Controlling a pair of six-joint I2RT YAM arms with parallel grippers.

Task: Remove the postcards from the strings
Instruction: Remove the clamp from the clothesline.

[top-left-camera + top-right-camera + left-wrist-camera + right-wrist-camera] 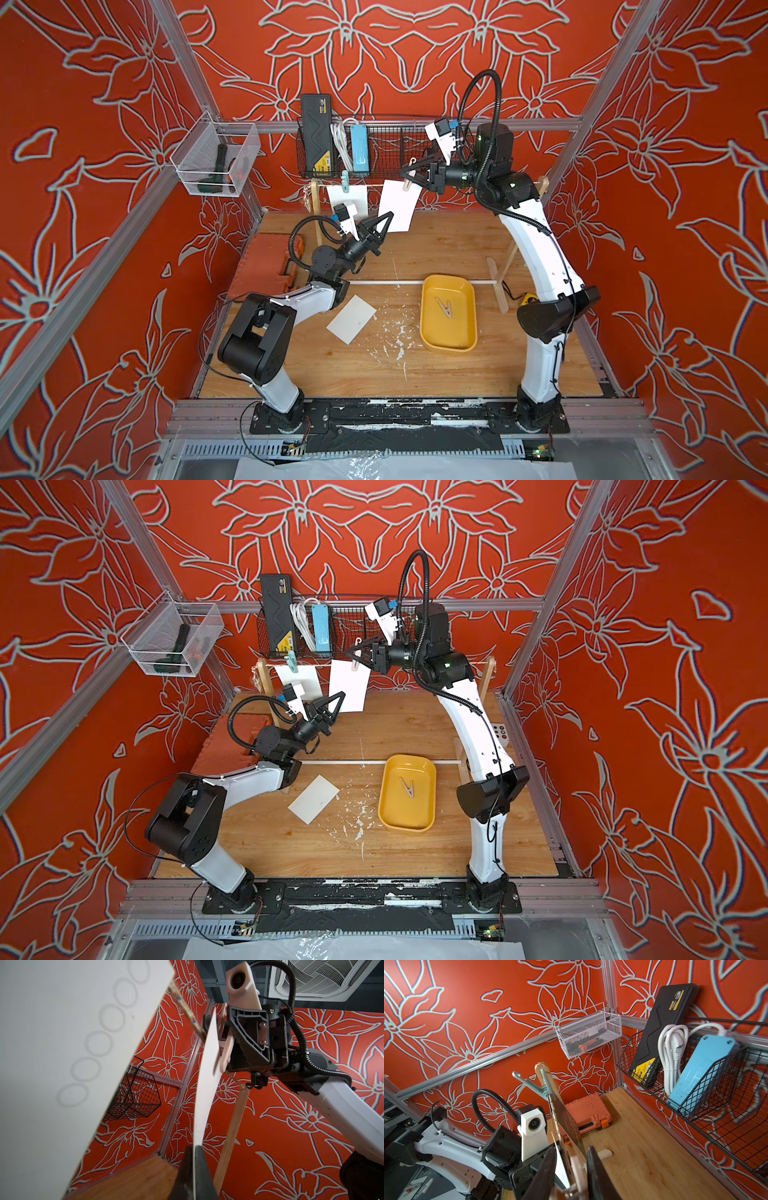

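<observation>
The middle card (399, 203) was still pegged to the string (188, 1012) — left gripper (388, 218) pinched shut on its bottom corner, right gripper (406, 173) clamped on the pink clothespin (225, 1053) — so next, I reckoned, the pin had to open while the left pulled down.
</observation>
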